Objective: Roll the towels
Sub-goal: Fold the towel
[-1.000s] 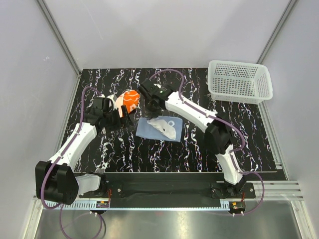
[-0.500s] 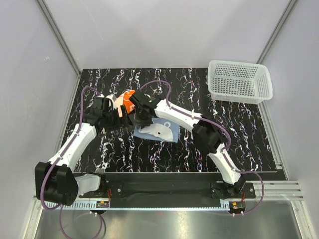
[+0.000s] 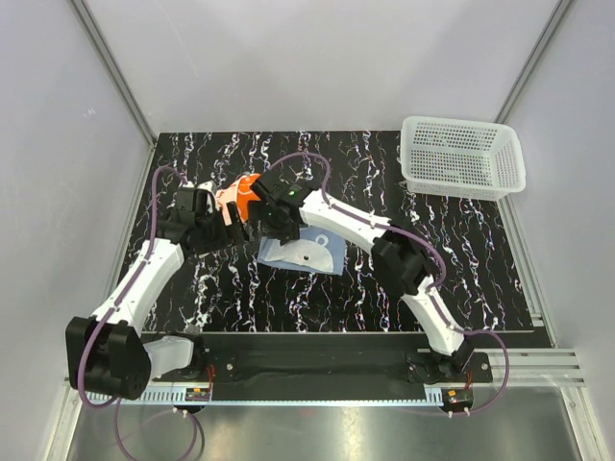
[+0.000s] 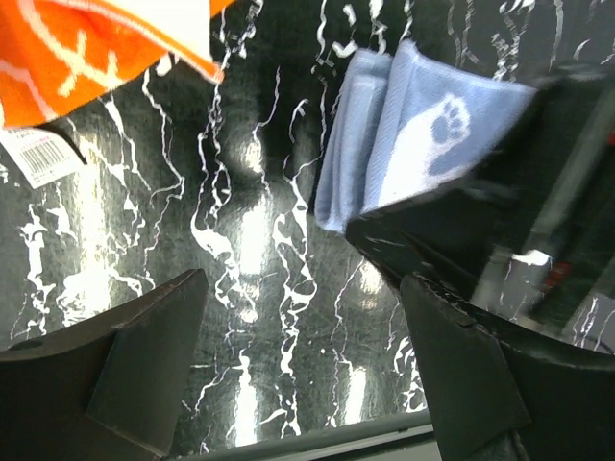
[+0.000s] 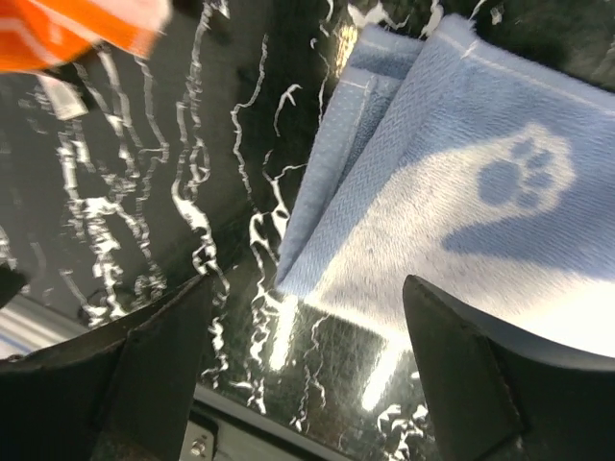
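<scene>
The light blue towel (image 3: 306,253) lies folded on the black marbled table, showing a white paw print (image 5: 524,178). Its layered left edge (image 4: 351,144) also shows in the left wrist view. My right gripper (image 3: 270,219) hovers over that towel's left end, open, with the towel's left corner between its fingertips (image 5: 307,370). The orange towel (image 3: 244,190) with white pattern lies just behind, partly hidden by both grippers; its corner (image 4: 86,38) and a white barcode tag (image 4: 40,156) show. My left gripper (image 3: 227,225) is open and empty (image 4: 303,375), left of the blue towel.
A white mesh basket (image 3: 462,157) stands at the back right corner. The right gripper's black body (image 4: 538,192) sits close to my left gripper's right finger. Grey walls enclose the table on three sides.
The right gripper moved down and slightly left over the blue towel's left end and opened. The left arm barely moved.
</scene>
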Available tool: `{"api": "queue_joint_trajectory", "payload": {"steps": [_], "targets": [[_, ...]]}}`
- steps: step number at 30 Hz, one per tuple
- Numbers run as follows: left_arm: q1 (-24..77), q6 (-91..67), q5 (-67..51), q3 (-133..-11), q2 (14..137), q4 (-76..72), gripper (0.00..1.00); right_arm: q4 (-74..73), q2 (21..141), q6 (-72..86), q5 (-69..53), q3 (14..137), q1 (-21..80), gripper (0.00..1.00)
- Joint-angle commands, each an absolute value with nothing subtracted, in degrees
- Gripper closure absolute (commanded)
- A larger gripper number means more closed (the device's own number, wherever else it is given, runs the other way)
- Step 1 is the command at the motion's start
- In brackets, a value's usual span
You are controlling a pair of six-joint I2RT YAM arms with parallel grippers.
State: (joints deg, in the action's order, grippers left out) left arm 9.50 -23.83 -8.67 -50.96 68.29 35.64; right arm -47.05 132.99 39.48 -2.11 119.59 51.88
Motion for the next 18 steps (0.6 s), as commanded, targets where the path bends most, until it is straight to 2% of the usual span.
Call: {"api": "queue_joint_trajectory", "payload": {"steps": [1,5,6,9,10,12,14,18], "targets": [[9.8,-23.5,-8.0,-51.3,66.0,33.9,0.12,-46.4,122.9,38.7,-1.2,120.3,49.3,0.13],[9.9,-23.1,-9.2,-51.2,66.6,32.9,0.15,-42.6,111.5,39.9,-0.6,106.9,47.1,0.14],[10.0,-23.2,-10.8,-51.1,66.8,32.0,0.16,-41.3,109.5,40.5,-0.8,99.8,46.7,0.15],[11.4,-23.5,-11.8,-51.8,68.5,31.3,0.2,-35.2,101.8,43.7,-3.0,85.2,44.1,0.25],[12.0,-23.6,-11.3,-52.9,69.9,31.4,0.2,-31.7,98.7,45.5,-4.2,81.7,42.6,0.33],[13.7,-24.3,-10.5,-54.0,71.5,31.4,0.22,-27.1,96.4,46.8,-5.6,73.0,41.3,0.38],[15.5,-25.0,-10.2,-55.5,74.3,30.8,0.25,-24.8,94.8,47.5,-7.2,69.4,40.0,0.43],[16.4,-25.9,-8.6,-57.7,79.8,29.9,0.26,-25.6,96.3,46.3,-7.6,67.5,39.9,0.42]]}}
